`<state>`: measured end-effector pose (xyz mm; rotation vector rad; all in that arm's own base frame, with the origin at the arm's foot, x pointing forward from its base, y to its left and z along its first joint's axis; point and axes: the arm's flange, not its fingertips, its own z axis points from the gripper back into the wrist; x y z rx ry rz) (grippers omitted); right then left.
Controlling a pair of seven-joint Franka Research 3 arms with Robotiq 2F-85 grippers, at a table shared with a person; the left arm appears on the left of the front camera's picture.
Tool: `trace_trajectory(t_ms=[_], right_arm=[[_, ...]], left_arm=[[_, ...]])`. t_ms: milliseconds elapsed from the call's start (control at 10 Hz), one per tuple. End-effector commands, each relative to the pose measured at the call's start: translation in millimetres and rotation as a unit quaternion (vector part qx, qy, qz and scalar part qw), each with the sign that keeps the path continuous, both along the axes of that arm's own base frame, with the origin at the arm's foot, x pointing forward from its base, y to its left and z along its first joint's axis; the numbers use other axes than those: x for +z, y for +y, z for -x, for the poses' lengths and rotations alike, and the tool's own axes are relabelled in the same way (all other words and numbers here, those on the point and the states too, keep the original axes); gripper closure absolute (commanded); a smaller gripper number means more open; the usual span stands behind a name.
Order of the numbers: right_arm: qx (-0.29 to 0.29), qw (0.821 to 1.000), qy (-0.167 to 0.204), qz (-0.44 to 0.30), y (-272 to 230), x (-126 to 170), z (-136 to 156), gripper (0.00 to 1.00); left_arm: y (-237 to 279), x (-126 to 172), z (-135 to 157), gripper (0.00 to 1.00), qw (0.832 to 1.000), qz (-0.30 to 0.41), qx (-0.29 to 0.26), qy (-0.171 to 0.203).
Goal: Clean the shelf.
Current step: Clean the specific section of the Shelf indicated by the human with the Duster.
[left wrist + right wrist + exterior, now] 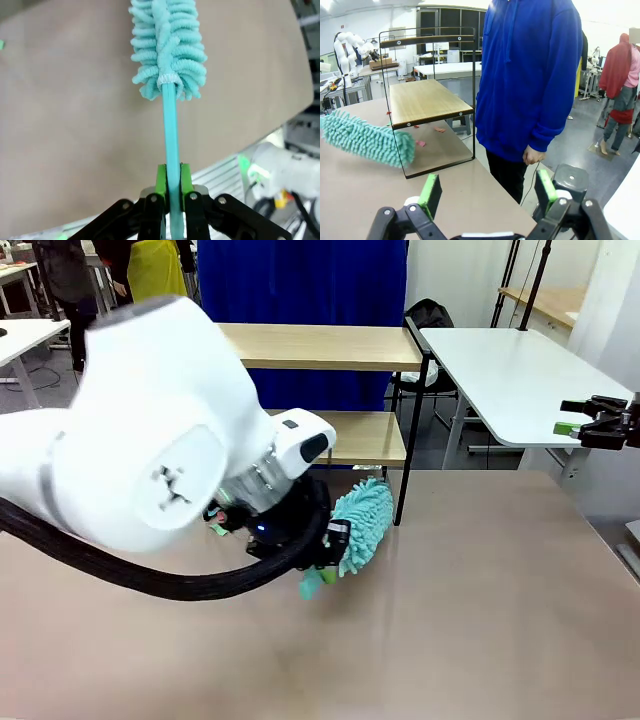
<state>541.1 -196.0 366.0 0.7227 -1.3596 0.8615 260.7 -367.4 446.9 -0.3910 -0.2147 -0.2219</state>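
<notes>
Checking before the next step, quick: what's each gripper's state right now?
Left gripper: shut on the handle of the teal duster.
Right gripper: open, holding nothing.

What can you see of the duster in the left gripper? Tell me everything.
The duster is teal, with a fluffy head of thick chenille-like strands, a pale band at the head's base, and a thin, straight, plastic-looking stick. The left gripper is shut on the stick, a green pad on each side. The head points away from the gripper, tilted over the brown table, close to the shelf by a corner of its lower board. Whether the tip touches the shelf cannot be told.
</notes>
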Motion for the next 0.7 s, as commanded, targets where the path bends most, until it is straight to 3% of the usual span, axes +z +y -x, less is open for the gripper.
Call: trace_trajectory(t_ms=[0,200,600], right_arm=[[0.001,1.0,-0.003,-0.001,2.4,3.1,0.8,0.0],[0.001,1.0,-0.003,-0.001,2.4,3.1,0.8,0.0],[0.001,1.0,-0.003,-0.001,2.4,3.1,0.8,0.0]], left_arm=[[-34.6,-10.5,-15.1,0.87,0.998,0.01,0.055,-0.035],[-60.8,-18.0,-30.1,0.87,0.992,0.029,0.1,-0.072],[-91.3,-38.3,-51.3,0.87,0.989,-0.027,0.122,-0.073]])
